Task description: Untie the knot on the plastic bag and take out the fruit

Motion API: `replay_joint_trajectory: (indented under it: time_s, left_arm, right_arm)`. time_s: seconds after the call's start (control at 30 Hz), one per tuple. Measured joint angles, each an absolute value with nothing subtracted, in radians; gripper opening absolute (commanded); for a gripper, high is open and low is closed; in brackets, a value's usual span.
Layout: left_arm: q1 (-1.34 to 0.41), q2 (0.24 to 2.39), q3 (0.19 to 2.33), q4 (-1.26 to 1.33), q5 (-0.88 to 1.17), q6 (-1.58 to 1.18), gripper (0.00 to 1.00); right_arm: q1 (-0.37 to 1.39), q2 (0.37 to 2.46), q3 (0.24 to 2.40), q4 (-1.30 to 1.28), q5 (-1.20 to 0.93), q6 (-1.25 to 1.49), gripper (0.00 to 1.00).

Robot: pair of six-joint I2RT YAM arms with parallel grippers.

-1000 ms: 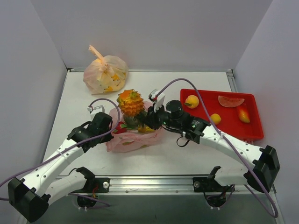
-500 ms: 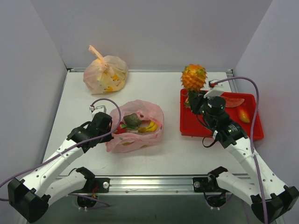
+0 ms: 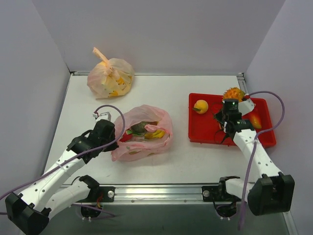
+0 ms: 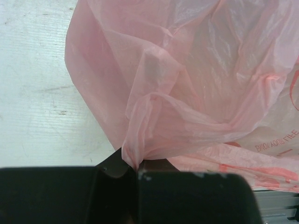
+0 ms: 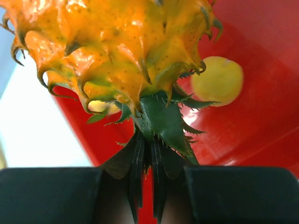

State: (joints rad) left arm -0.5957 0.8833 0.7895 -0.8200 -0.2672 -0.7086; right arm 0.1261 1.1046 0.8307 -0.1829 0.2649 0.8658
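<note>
The pink plastic bag [image 3: 142, 133] lies open at the table's middle, with a yellow banana bunch [image 3: 156, 133] and a dark fruit [image 3: 138, 128] showing inside. No knot shows on it. My left gripper [image 3: 111, 136] is shut on the bag's left edge; the pinched plastic [image 4: 135, 156] shows in the left wrist view. My right gripper [image 3: 230, 108] is shut on the green leaves [image 5: 161, 119] of the spiky orange pineapple [image 3: 233, 94] and holds it over the red tray [image 3: 205, 129]. The pineapple [image 5: 117, 51] takes up the upper left of the right wrist view.
The paler orange tied bag [image 3: 110, 77] sits at the back left. The red tray holds a round orange [image 3: 200, 106], another yellow fruit [image 5: 217, 80] and a red-yellow fruit [image 3: 256, 119]. Grey walls close in the left, back and right.
My right arm carried the pineapple from the pink bag to the right and lowered it over the red tray. My left gripper kept its hold on the bag.
</note>
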Motion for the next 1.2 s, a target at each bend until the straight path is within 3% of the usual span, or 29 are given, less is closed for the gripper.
replay_joint_trajectory:
  time_s: [0.07, 0.13, 0.17, 0.2, 0.27, 0.37, 0.57, 0.8, 1.0, 1.2]
  left_arm:
    - [-0.596, 0.878, 0.789, -0.820, -0.263, -0.709, 0.00]
    - [-0.596, 0.873, 0.789, -0.820, -0.260, -0.709, 0.00]
    - [-0.596, 0.871, 0.789, -0.820, -0.258, -0.709, 0.00]
    - [-0.596, 0.869, 0.789, -0.820, -0.257, -0.709, 0.00]
    - [-0.596, 0.866, 0.788, -0.820, -0.256, -0.709, 0.00]
    - [-0.596, 0.864, 0.784, -0.820, -0.253, -0.710, 0.00]
    - [-0.596, 0.864, 0.782, -0.820, -0.253, -0.711, 0.00]
    - [-0.595, 0.864, 0.767, -0.821, -0.253, -0.722, 0.00]
    - [-0.595, 0.876, 0.753, -0.825, -0.252, -0.728, 0.00]
    - [-0.595, 0.890, 0.743, -0.826, -0.245, -0.729, 0.00]
  right_arm:
    - [0.084, 1.177, 0.832, -0.183, 0.260, 0.914, 0.10]
    - [0.047, 1.243, 0.836, -0.183, 0.241, 0.954, 0.29]
    - [0.034, 1.271, 0.840, -0.183, 0.232, 0.968, 0.41]
    - [0.022, 1.293, 0.846, -0.183, 0.223, 0.978, 0.63]
    - [0.012, 1.320, 0.865, -0.183, 0.202, 0.984, 0.86]
    - [0.022, 1.309, 0.890, -0.178, 0.170, 0.953, 0.95]
    - [0.135, 1.199, 0.925, -0.186, 0.091, 0.802, 0.95]
    - [0.498, 1.117, 1.035, -0.191, -0.093, 0.572, 0.91]
    - [0.791, 1.258, 1.167, -0.181, -0.213, 0.436, 0.91]
    - [0.886, 1.503, 1.196, -0.136, -0.331, 0.398, 0.89]
